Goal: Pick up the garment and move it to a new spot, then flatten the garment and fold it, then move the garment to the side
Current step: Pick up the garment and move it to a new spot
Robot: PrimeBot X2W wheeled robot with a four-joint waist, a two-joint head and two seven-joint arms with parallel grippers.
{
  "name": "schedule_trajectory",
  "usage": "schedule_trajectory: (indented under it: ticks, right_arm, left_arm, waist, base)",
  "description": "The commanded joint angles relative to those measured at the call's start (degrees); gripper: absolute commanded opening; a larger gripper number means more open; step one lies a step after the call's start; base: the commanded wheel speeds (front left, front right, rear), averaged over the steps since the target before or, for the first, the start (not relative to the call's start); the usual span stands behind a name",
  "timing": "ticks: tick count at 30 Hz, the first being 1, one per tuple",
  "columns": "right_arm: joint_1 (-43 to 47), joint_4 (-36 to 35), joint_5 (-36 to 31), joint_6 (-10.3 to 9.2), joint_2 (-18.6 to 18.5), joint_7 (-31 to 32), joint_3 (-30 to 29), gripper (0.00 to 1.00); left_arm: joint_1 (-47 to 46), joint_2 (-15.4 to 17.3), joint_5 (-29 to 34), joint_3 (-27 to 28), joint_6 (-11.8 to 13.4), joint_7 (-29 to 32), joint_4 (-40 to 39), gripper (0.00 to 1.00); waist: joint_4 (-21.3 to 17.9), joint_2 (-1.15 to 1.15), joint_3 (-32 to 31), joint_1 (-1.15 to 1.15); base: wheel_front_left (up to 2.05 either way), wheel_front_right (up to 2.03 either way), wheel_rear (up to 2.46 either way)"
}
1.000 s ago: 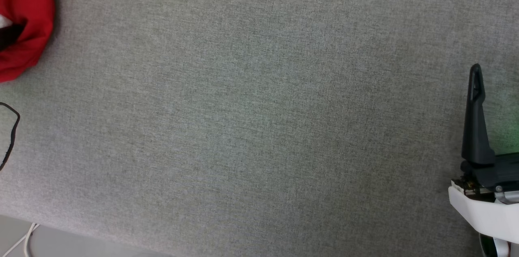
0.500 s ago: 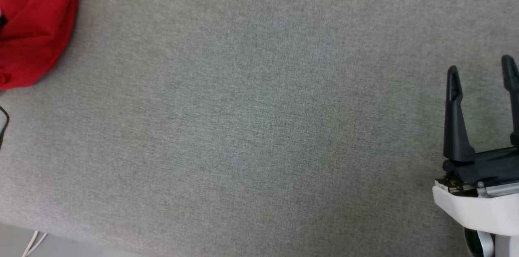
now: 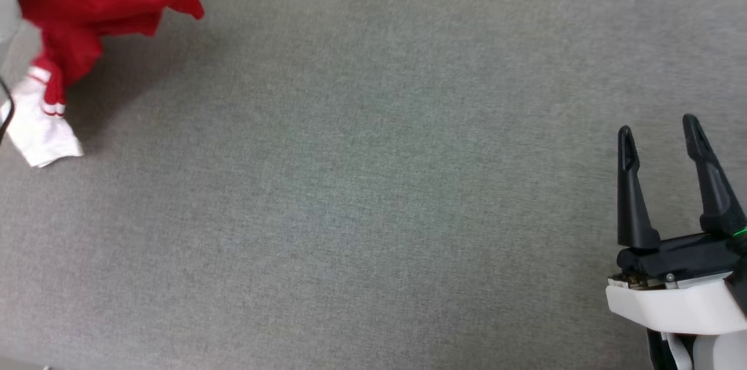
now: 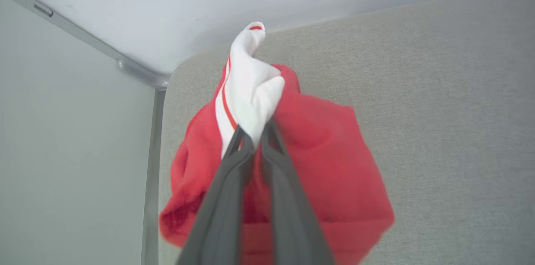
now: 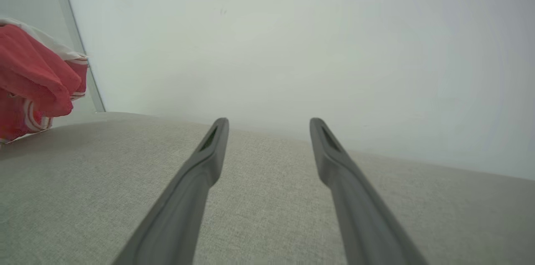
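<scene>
Head view: your garment [image 3: 87, 2] is way up at the far-left corner of the grey worktop [image 3: 373, 195]. It's bunched into a red clump, with a white sleeve [image 3: 41, 136] dangling below it and a soft shadow beside it.
Left gripper: over in the left wrist view, your left gripper [image 4: 253, 133] is clamped tight on a fold where white sleeve meets red cloth. The rest of the shirt droops in a bundle around it.
Right gripper: your right gripper [image 3: 656, 128] sits at the lower right, jaws spread apart with nothing between them, well apart from the garment.
Lift: going by the droop and that shadow, the garment looks to hang clear of the worktop. Whether the sleeve tip brushes the surface, I cannot tell.
Done: the pick-up looks achieved, and you have the shirt in hand.
Step in hand: the carry to a new spot, I'd say. A wide stretch of worktop lies between the garment and your right gripper.
Left to do: set it down, flatten, fold, then shift it aside. None of that shows as started. The cloth is crumpled, and no letters or number are visible.
Progress: early, the first of several stages by my reckoning.
Watch: it's a one-point pinch near a sleeve, so the shirt will likely land in a heap. Expect to bring your right gripper in for spreading.
</scene>
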Motion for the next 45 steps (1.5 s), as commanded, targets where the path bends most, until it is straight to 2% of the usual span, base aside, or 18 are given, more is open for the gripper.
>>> schedule_trajectory:
  ticks: [1, 5, 6, 8, 15, 22, 29, 36, 45]
  right_arm:
    - [0.4, 0.34, 0.16, -0.04, -0.01, -0.12, 0.05, 1.0]
    - [1.15, 1.23, 1.22, -0.04, 0.0, -0.12, -0.18, 1.0]
    - [1.28, 1.82, 2.06, -0.04, 0.02, -0.12, -0.14, 1.0]
    - [1.59, 2.15, 2.63, -0.04, 0.02, -0.12, -0.05, 1.0]
    - [2.5, 3.33, 3.97, -0.04, 0.02, -0.12, 0.36, 1.0]
    - [3.74, 4.19, 4.71, -0.04, 0.02, -0.12, 0.33, 1.0]
    - [3.83, 4.54, 5.08, -0.04, 0.03, -0.12, 0.03, 1.0]
    - [2.48, 5.06, 4.8, -0.04, 0.02, -0.12, 0.52, 1.0]
    - [1.5, 5.7, 3.74, -0.04, 0.02, -0.12, 0.56, 1.0]
  left_arm:
    - [-1.47, -0.96, 0.07, -0.7, 0.01, 0.36, -1.47, 0.0]
    - [-5.02, -2.78, 1.07, -3.63, 0.01, 2.09, -6.37, 0.0]
    - [-7.41, -4.46, 1.51, -5.93, 0.01, 3.39, -9.58, 0.0]
    - [-8.87, -5.49, 1.52, -7.35, 0.01, 4.14, -11.57, 0.0]
    - [-12.16, -9.09, 1.7, -12.91, 0.01, 5.19, -16.89, 0.0]
    - [-12.27, -12.04, 0.35, -18.14, 0.01, 3.74, -19.94, 0.0]
    - [-6.97, -15.16, -1.07, -21.82, 0.01, -0.52, -18.7, 0.0]
    - [1.65, -19.25, -1.13, -29.36, 0.01, -7.0, -15.35, 0.0]
    - [12.48, -28.19, -0.83, -34.72, 0.0, -12.68, -8.19, 0.0]
  waist:
    - [-1.66, 0.0, -2.18, 0.0]
    - [-3.82, 0.0, -4.29, 0.0]
    - [-5.92, 0.0, -5.48, 0.0]
    - [-7.62, 0.0, -6.2, 0.0]
    - [-14.07, 0.0, -8.89, 0.0]
    - [-18.99, 0.0, -10.26, 0.0]
    - [-20.26, 0.0, -8.78, 0.0]
    - [-20.68, 0.0, -6.86, 0.0]
    - [-19.98, 0.0, -5.12, 0.0]
  base:
    - [0.0, 0.0, 0.0]
    - [0.0, 0.0, 0.0]
    - [0.0, 0.0, 0.0]
    - [0.0, 0.0, 0.0]
    - [0.0, 0.0, 0.0]
    - [0.0, 0.0, 0.0]
    - [0.0, 0.0, 0.0]
    - [0.0, 0.0, 0.0]
    - [0.0, 0.0, 0.0]
